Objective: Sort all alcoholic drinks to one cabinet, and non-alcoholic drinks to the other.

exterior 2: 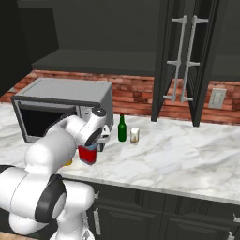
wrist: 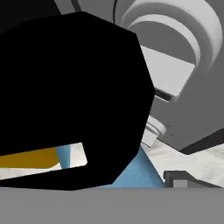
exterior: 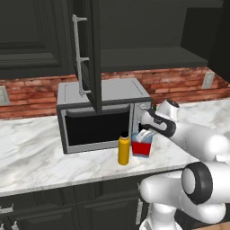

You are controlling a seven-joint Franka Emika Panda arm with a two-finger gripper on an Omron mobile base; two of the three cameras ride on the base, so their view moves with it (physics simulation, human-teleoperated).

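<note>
The microwave (exterior: 101, 112) blocks the counter's (exterior 2: 187, 154) back left, with the yellow bottle (exterior: 124, 149) and the blue-red bottle (exterior: 142, 144) crowded just before it. The green bottle (exterior 2: 122, 128) and cream container (exterior 2: 135, 135) stand near its right side. Rightward the counter lies open; open cabinet doors (exterior 2: 183, 58) hang above.

1. Flat-sided bottle (exterior: 142, 148), blue above and red below, stands upright on the counter (exterior: 36, 152) in front of the microwave (exterior: 99, 94); its top is hidden.
2. Yellow-orange bottle (exterior: 124, 150) with a black cap stands upright just left of it.
3. Slim dark-green bottle (exterior 2: 122, 129) with a red cap stands upright farther back on the counter.
4. Small pale cream container (exterior 2: 135, 136) sits just beside the green bottle.
</note>
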